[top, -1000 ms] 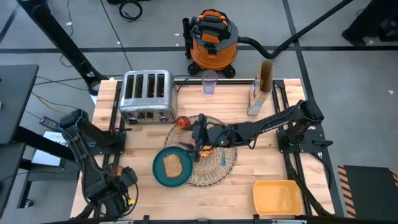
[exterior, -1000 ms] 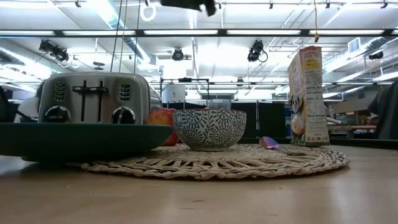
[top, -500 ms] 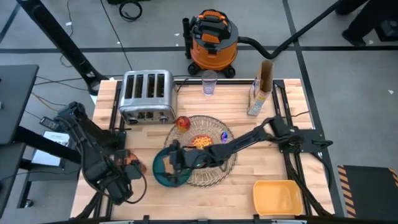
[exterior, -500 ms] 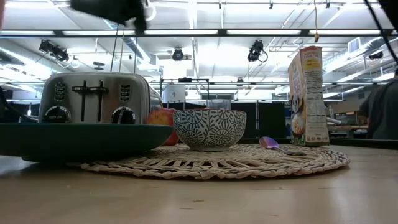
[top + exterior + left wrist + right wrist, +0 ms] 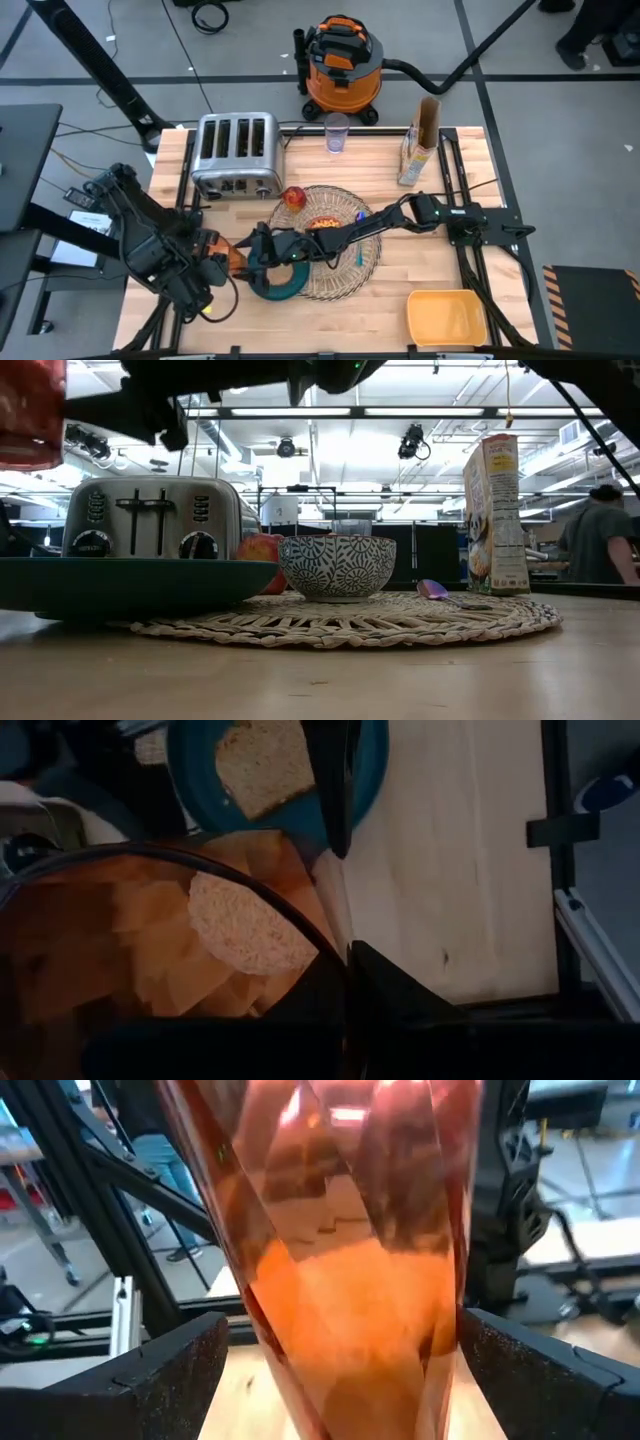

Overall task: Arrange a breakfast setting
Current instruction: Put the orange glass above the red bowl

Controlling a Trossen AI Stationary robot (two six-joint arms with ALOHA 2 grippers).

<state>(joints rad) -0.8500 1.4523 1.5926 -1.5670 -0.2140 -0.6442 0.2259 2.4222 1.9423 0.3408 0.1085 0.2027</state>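
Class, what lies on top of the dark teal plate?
A toast slice lies on the dark teal plate, seen in the left wrist view. From above, the right tool reaches over the plate and covers part of the toast.

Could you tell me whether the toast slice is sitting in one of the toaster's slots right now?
No, the toast slice lies flat on the dark teal plate, as the left wrist view shows.

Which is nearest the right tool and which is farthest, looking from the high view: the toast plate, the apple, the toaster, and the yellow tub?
Measured from the right tool, which reaches left across the table:
1. Dark teal plate, directly beside and partly under it.
2. Red apple, at the placemat's back edge.
3. Chrome toaster, at the back left.
4. Yellow tub, at the front right corner.
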